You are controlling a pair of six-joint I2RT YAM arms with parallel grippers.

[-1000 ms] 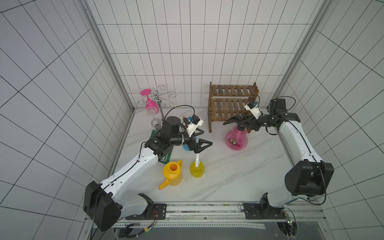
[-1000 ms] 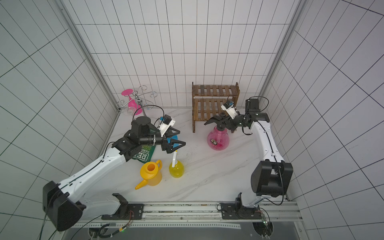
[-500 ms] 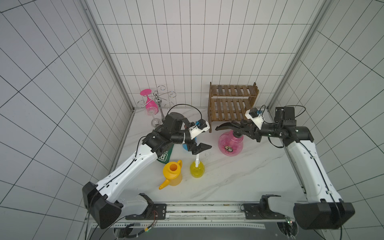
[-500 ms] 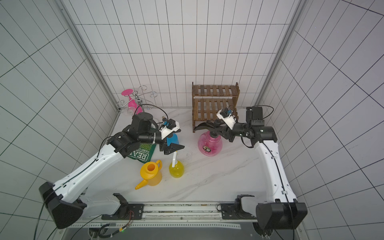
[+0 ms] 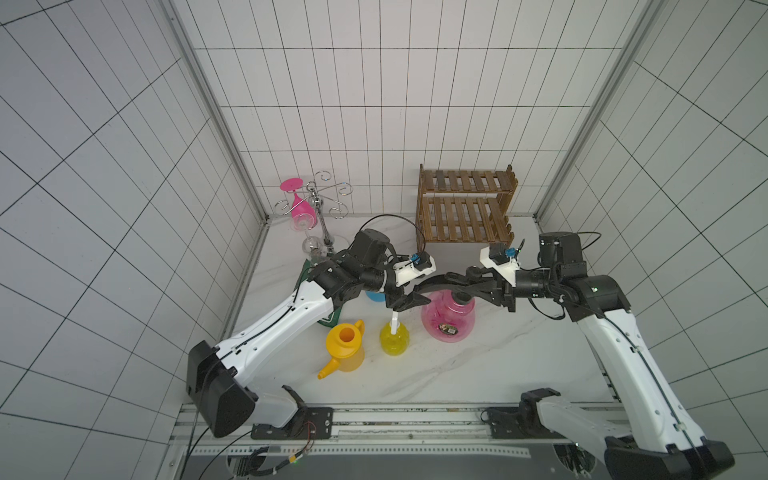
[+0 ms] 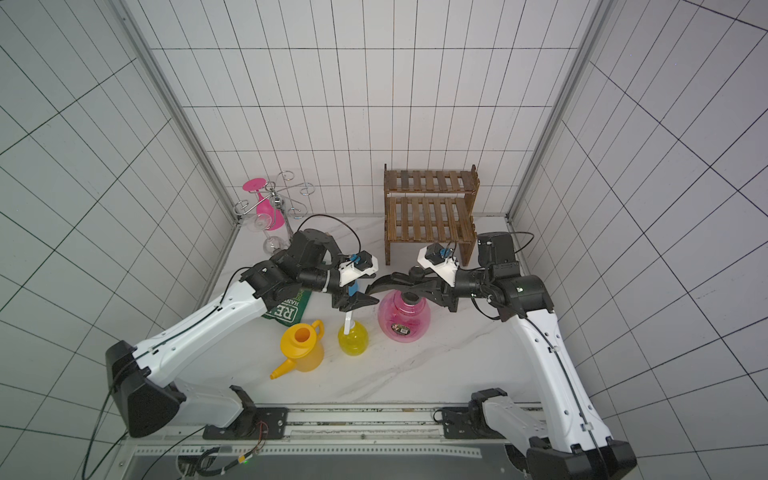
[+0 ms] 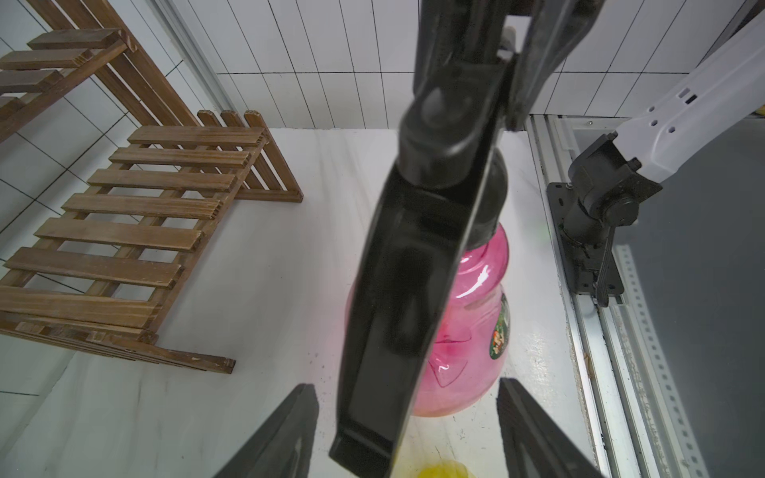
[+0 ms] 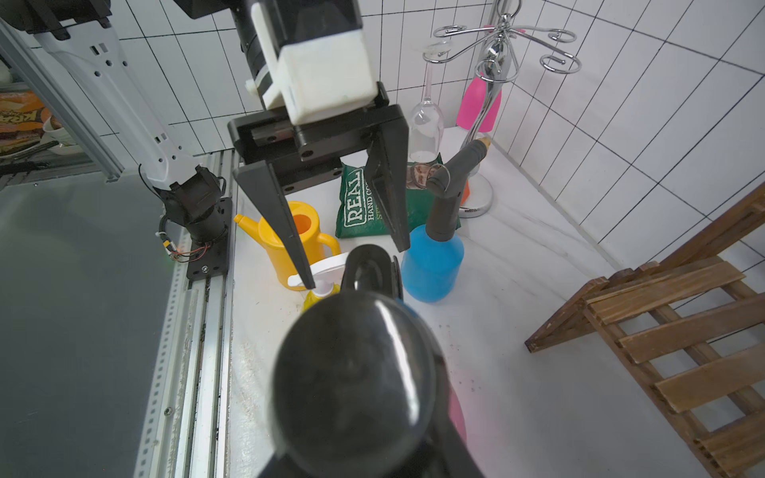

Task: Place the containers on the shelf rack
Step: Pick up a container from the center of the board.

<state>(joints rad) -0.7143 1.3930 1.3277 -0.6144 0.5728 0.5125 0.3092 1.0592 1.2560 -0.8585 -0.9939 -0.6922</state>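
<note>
My right gripper [image 5: 462, 291] is shut on the black pump of the pink sprayer [image 5: 448, 322], which is held up off the table, mid-table. In the right wrist view the pump [image 8: 356, 372] hides the fingers. The pump's long handle reaches between the fingers of my left gripper [image 7: 406, 385], which is open and not touching it. Under that gripper stands the yellow trigger bottle [image 5: 394, 338], with the watering can [image 5: 345, 345] to its left. The blue sprayer [image 8: 432, 265] is behind them, mostly hidden by my left arm in both top views. The shelf rack [image 5: 463, 212] stands bare at the back wall.
A chrome glass holder [image 5: 320, 199] with a pink wine glass [image 5: 300, 208] and a clear glass stands at the back left. A green snack bag [image 6: 286, 311] lies under my left arm. Tiled walls close three sides. A metal rail [image 5: 374, 419] runs along the front.
My right arm has carried the pink sprayer left and forward, away from the rack. The pump handle's tip has come between the fingers of my left gripper, and its jaws have narrowed.
</note>
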